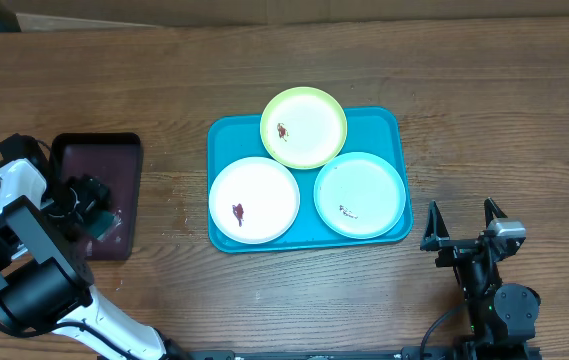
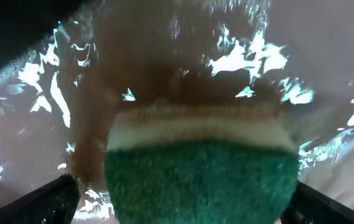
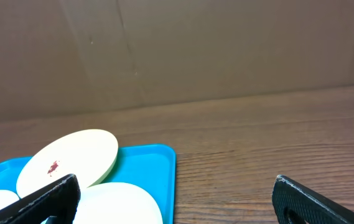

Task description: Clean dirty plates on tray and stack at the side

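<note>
Plates, three in all and each smeared, lie on the turquoise tray at the middle of the surface, the yellow-green plate overhanging its far rim. Over the maroon tray, the left tool stands spread wide either side of a green sponge. The right tool gapes empty beside the turquoise tray's near right corner.

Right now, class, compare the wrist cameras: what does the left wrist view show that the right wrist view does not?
Only left wrist: a green sponge with a pale layer, on a glossy reddish surface. Only right wrist: the turquoise tray, the plates, one smeared, and the wooden table. Both: the left pincer and the right pincer, each with fingers spread wide at the bottom corners.
</note>
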Controlling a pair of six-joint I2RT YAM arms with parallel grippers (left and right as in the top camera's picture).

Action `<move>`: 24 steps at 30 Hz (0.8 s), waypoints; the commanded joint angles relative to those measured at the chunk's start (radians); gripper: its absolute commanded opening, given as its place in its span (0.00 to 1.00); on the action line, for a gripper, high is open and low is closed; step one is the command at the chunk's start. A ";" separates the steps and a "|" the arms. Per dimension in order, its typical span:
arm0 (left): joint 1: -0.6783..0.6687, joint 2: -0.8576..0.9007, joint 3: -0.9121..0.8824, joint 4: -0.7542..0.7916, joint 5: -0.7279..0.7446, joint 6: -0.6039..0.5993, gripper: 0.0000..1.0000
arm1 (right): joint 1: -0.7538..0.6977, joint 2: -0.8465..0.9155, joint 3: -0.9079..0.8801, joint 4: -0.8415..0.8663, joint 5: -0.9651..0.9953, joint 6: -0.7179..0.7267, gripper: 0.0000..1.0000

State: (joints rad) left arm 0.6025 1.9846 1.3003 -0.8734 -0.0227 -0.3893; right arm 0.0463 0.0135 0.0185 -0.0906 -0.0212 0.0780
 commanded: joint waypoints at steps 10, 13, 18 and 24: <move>-0.001 0.018 -0.011 -0.014 0.056 0.001 0.45 | -0.003 -0.011 -0.010 0.006 0.004 0.004 1.00; -0.001 0.018 -0.011 -0.011 0.056 0.000 0.38 | -0.003 -0.011 -0.010 0.006 0.004 0.004 1.00; -0.001 0.018 -0.011 0.000 0.039 0.001 0.37 | -0.003 -0.011 -0.010 0.006 0.004 0.004 1.00; -0.001 0.018 -0.011 0.022 0.013 0.001 0.40 | -0.003 -0.011 -0.010 0.006 0.004 0.004 1.00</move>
State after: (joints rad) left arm 0.6025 1.9846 1.2999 -0.8684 0.0113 -0.3889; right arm 0.0463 0.0135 0.0185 -0.0902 -0.0212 0.0776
